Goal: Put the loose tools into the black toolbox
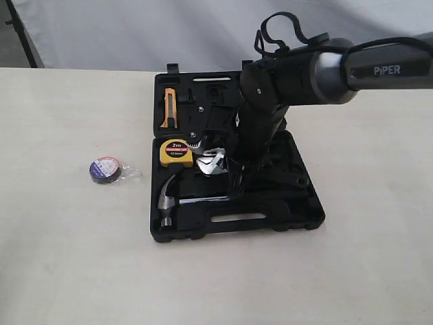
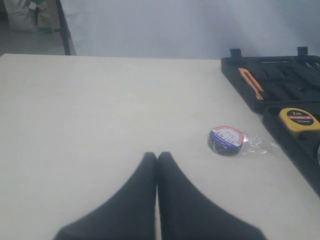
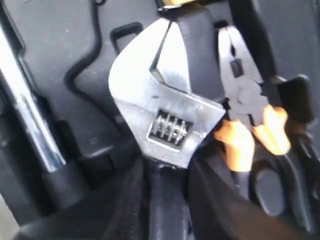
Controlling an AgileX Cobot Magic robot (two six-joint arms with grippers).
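Exterior view, from the left: the tape roll (image 1: 105, 169) lies on the bare table (image 1: 67, 264), half out of a clear wrapper and well apart from the toolbox (image 1: 308, 218). It is the one tool plainly not yet packed. The left gripper (image 2: 157, 156) does not show in this view. The left wrist view has it above the table, its fingers pressed together with nothing between them and the roll off to one side of it.

Further right the toolbox lies open and flat. Its far half carries an orange knife (image 1: 169, 108). A yellow tape measure (image 1: 176, 152) sits at the left of the near half, and the hammer (image 1: 169, 196) lies below it, head to the left and shaft running right along the front. It looks packed, though whether it is pressed fully home cannot be told.

Just right of the tape measure is the wrench (image 1: 211, 164), head up and tilted. The right gripper (image 3: 167, 190) is opening round its black handle, over the moulded tray and beside the orange-handled pliers (image 3: 250, 125). Whether it has touched down in its recess is unclear.

By this judgement one tool is in, one is being placed and one is left.

The table is pale cream, matt and uncluttered, and a white cloth (image 1: 135, 34) hangs behind it.
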